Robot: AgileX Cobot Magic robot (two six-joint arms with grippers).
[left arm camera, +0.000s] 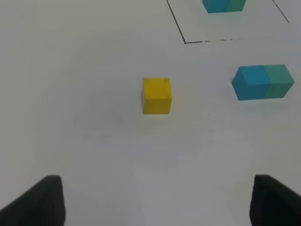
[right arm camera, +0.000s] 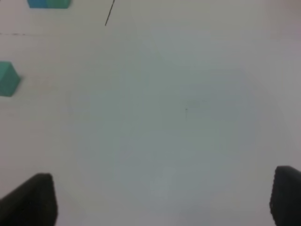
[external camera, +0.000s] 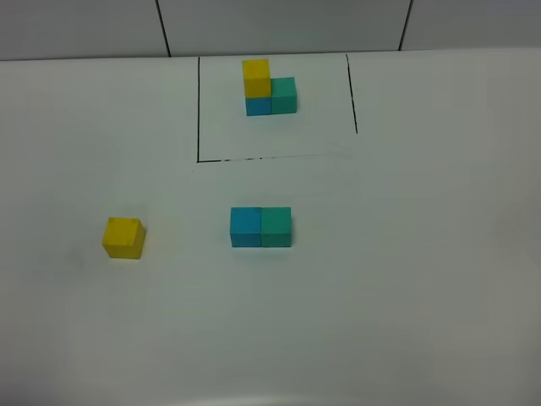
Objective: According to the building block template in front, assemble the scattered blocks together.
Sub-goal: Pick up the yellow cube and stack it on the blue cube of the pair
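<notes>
The building block template [external camera: 267,87] stands inside a thin black-lined rectangle at the back: a yellow cube on a blue one, a teal-green cube beside it. Of the scattered blocks, the sky blue cube [external camera: 245,227] and the teal green cube [external camera: 276,227] sit side by side, touching, mid-table. The yellow cube [external camera: 123,238] lies alone at the left. In the left wrist view the yellow cube [left arm camera: 156,96] lies ahead of my left gripper [left arm camera: 155,202], which is open and empty. My right gripper [right arm camera: 162,202] is open over bare table, the teal green cube [right arm camera: 8,79] off to its side.
The black frame line [external camera: 199,110] marks the template area at the back of the white table [external camera: 406,279]. A tiled wall rises behind the table's far edge. Neither arm shows in the exterior high view.
</notes>
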